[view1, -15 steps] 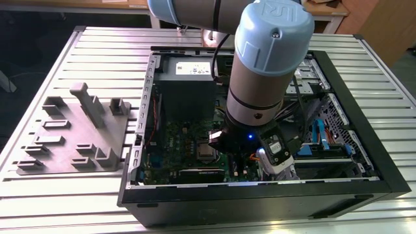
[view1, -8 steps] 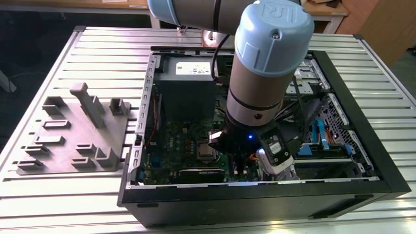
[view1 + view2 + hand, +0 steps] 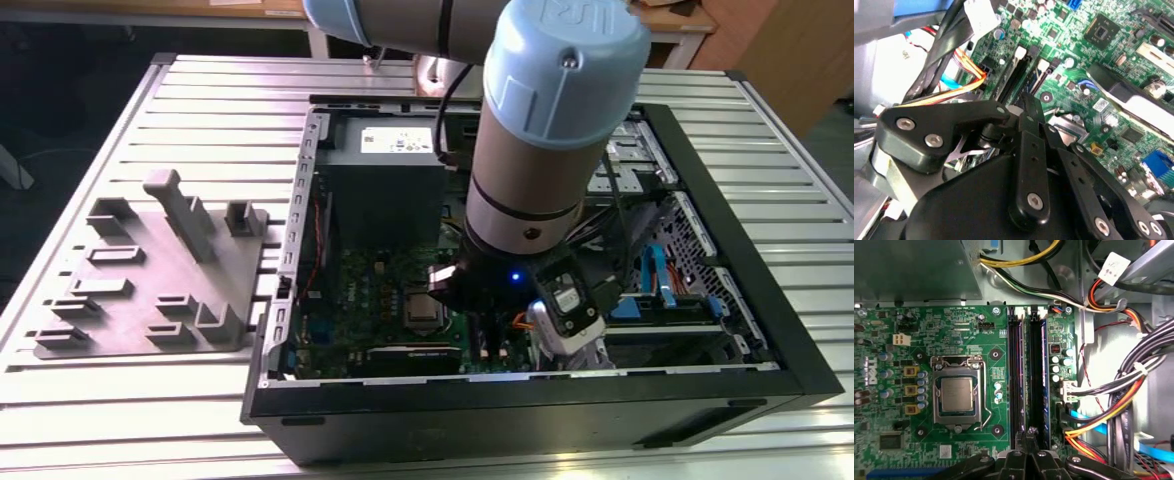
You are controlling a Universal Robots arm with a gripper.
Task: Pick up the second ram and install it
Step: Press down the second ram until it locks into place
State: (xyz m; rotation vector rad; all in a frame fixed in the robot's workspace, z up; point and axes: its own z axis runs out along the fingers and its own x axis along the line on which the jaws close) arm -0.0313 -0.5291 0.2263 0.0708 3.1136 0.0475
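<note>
Green motherboard (image 3: 954, 330) lies under the gripper (image 3: 1029, 432), inside the open black case (image 3: 534, 415). In the first wrist view the two fingertips meet with no visible gap and grasp nothing; they sit over the near end of two long black slots (image 3: 1015, 375).

Second ram (image 3: 1042, 365): a thin blue-edged strip standing edge-on in the slot farther from the processor socket (image 3: 956, 395), running straight away from the fingertips. Latching cannot be judged.

Room and edges:
- On the socket side of the gripper the board is low and flat, with open room.
- On the other side, close beside the slots, sit a row of capacitors (image 3: 1056, 367) and a bundle of black, orange and blue cables (image 3: 1124, 405). Room is tight there.
- Beyond the far slot ends is the grey power supply (image 3: 914, 270), with yellow and black leads.

View differences:
- The exterior view shows the arm (image 3: 547, 130) reaching down into the case, the near case wall in front of the wrist, and a grey fixture tray (image 3: 147, 280) well apart on the slatted table (image 3: 747, 100).
- The second wrist view shows the gripper (image 3: 1026, 102) from behind its black linkage, its tips above the slot ends.
</note>
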